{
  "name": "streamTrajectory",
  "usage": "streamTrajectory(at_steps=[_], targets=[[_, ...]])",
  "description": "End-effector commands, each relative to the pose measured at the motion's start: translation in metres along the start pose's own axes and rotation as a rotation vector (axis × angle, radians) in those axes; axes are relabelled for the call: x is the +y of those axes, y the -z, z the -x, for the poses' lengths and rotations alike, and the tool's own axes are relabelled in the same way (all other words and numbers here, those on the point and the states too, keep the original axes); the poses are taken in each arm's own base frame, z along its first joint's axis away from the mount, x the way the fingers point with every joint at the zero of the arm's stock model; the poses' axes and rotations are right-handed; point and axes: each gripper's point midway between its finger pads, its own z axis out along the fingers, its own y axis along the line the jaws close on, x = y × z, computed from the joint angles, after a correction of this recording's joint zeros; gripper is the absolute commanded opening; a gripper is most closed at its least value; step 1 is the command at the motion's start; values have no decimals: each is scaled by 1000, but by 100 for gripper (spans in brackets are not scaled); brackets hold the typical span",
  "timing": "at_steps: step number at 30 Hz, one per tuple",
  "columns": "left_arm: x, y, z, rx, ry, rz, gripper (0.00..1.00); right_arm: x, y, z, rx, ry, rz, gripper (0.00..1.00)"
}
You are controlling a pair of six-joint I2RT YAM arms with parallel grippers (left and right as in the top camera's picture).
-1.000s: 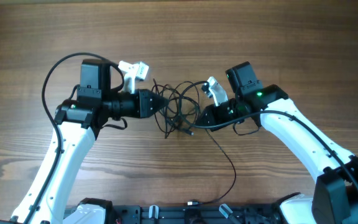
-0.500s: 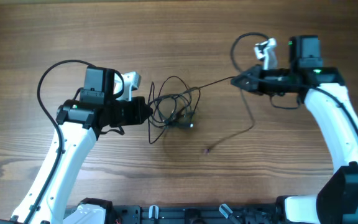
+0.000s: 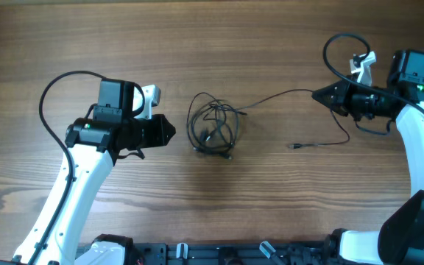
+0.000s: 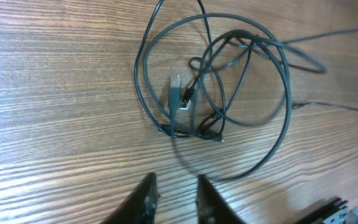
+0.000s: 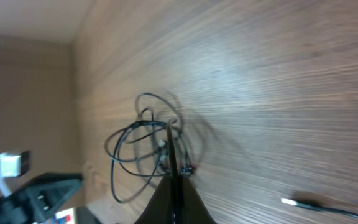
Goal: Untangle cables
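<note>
Right gripper is pinched together on one cord, at the far right of the table. That cord lies with its length left to right. It runs from the heap of cables at the table's middle out to the pinch, slanting slightly to the far side as it goes right. Beyond the pinch the cord curves nearer and leftward, and its small plug end lies on the wood pointing left. The heap is a loose round tangle of loops with a silvery plug inside. Left gripper sits near the heap's left side and aims right at it, its fingers a little apart with nothing between them.
</note>
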Motion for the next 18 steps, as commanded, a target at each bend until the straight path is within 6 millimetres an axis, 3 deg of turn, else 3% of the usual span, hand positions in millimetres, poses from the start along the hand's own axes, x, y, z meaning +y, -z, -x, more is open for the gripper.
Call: streamTrajectory(at_steps=[1, 4, 5, 7, 8, 10, 13, 18], targets=[[4, 2, 0, -12, -9, 19, 4, -35, 12, 8, -61, -86, -249, 4], [3, 2, 0, -10, -8, 12, 4, -86, 34, 0, -118, -272, -563, 4], [-2, 2, -2, -3, -8, -12, 10, -99, 43, -4, -132, -313, -650, 4], [-12, 2, -3, 10, -11, -73, 56, -106, 49, -8, -130, -323, -703, 4], [-20, 1, -4, 21, -13, -125, 74, -105, 48, -10, -121, -320, -699, 4], [-26, -3, -2, 27, -17, -162, 82, -97, 41, -11, -92, -287, -640, 4], [-35, -17, 2, 45, -35, -205, 83, -76, 28, -13, -32, -196, -502, 4], [-64, -60, 4, 85, -128, -289, 83, -70, 23, -19, 5, -162, -476, 4]])
